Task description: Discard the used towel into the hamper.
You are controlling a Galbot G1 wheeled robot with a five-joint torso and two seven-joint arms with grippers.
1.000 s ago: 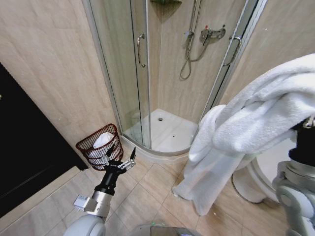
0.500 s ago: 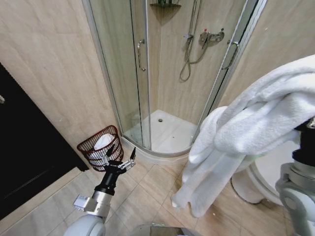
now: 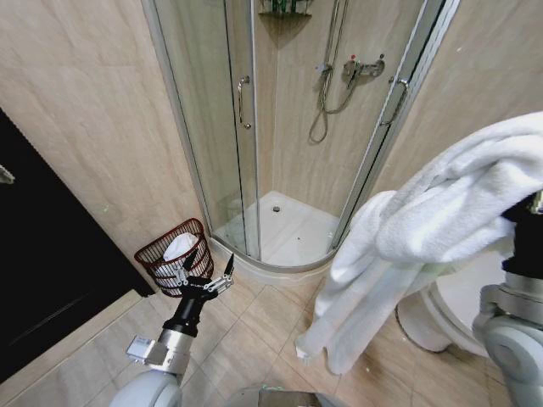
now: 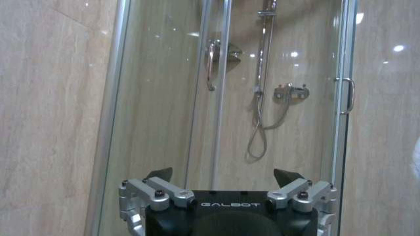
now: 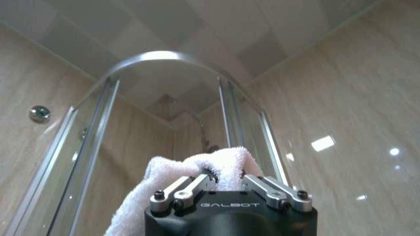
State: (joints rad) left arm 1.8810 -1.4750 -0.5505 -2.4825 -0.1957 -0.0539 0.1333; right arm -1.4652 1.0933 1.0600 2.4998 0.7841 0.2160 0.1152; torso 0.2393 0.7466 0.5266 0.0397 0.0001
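Observation:
The hamper, a small reddish-brown open-weave basket, stands on the floor against the wall left of the shower, with white cloth lying in it. A big white towel hangs from my raised right arm at the right of the head view, its tail reaching almost to the floor. In the right wrist view my right gripper is shut on a fold of the towel. My left gripper is held low just in front of the hamper, open and holding nothing; the left wrist view has the left gripper facing the shower glass.
A corner shower cabin with curved glass doors and a raised white tray stands straight ahead. A dark panel lines the left wall. A white ceramic fixture sits behind the towel at the right. Tiled floor lies between.
The whole picture has shifted slightly, so the camera has moved. The towel still hangs from my right gripper, swaying a little. My left arm holds the same pose.

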